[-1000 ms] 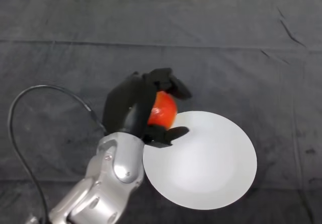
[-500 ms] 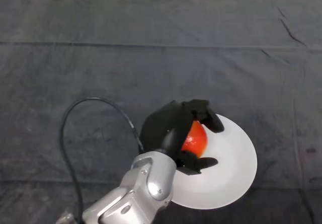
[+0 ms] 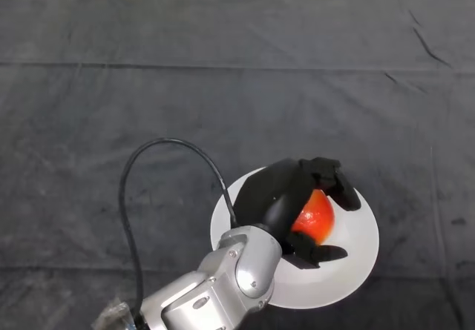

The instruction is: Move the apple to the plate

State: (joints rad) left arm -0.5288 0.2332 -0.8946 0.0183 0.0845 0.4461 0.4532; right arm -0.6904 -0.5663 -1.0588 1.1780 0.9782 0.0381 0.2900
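Over white plate [image 3: 356, 259], hand [image 3: 278, 196] clutching half-hidden apple [image 3: 315, 217]

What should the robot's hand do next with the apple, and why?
Probably lower a little and open. The hand is curled round the apple right over the middle of the plate, so letting go there should leave it on the plate.

A rounded, glossy silver-grey metal arm [image 3: 223, 289] enters from the lower left of the frame, with small dark screw holes on its casing. It ends in a matte black hand [image 3: 278, 196] with thick, blocky fingers [image 3: 334, 182].
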